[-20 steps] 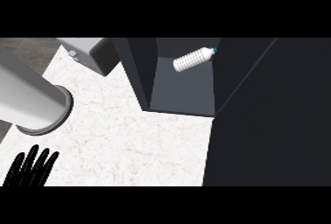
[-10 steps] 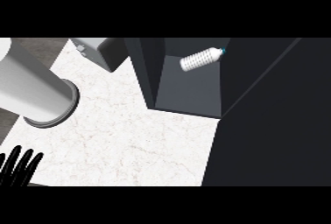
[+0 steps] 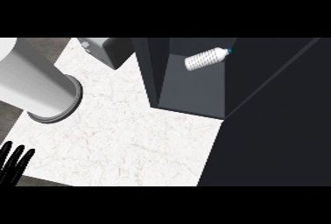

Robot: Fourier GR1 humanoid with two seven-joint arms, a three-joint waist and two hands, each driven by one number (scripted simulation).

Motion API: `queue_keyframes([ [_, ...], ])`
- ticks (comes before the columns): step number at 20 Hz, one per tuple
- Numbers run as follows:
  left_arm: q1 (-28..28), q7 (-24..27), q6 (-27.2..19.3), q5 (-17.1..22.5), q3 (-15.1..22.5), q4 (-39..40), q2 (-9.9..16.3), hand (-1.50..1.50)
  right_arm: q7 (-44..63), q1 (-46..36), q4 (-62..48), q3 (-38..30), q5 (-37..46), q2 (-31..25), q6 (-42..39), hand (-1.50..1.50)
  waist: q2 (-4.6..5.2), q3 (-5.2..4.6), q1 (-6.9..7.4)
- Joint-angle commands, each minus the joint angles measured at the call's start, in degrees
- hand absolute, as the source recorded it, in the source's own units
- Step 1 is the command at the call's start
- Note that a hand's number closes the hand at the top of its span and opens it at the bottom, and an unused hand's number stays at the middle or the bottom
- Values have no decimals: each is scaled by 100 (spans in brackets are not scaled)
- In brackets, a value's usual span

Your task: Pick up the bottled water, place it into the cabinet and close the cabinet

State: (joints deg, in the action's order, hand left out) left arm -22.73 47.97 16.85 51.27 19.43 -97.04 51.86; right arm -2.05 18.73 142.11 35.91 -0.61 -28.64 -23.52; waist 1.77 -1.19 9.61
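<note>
Bottled water [image 3: 205, 58] lying on its side inside the dark open cabinet [image 3: 194, 94], left hand [image 3: 13, 162] at lower left edge, fingers straight and apart, grey cylinder [image 3: 39, 89] on marble counter [image 3: 129, 140].

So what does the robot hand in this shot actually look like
Only the left robot hand shows, at the lower left corner: plain black all over, with slim straight fingers and rounded tips. No cables, markings or sleeve are visible, and its forearm is out of view.

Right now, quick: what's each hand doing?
Left hand: open, fingers straight, holding nothing, at the lower left edge.
Right hand: not in view.
</note>
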Motion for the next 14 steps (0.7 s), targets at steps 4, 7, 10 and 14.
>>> queue_keyframes([
  [4, 71, 9, 154, 81, -115, -9, 60, -150, 867, -243, -578, 409, -273, 659, 391, 150, 87, 9, 27],
  [7, 87, -21, 203, 110, -179, -46, 130, -150, 851, -270, -730, 288, -602, 871, 443, 150, 158, 22, 136],
  [10, 124, -12, 244, 125, -195, -29, 96, -150, 961, -361, -961, 231, -939, 1084, 495, 150, 172, 27, 151],
  [14, 118, -76, 363, 220, -324, 3, 237, -150, 1333, -842, -1462, 158, -1555, 1422, 514, 150, 156, 47, 232],
])
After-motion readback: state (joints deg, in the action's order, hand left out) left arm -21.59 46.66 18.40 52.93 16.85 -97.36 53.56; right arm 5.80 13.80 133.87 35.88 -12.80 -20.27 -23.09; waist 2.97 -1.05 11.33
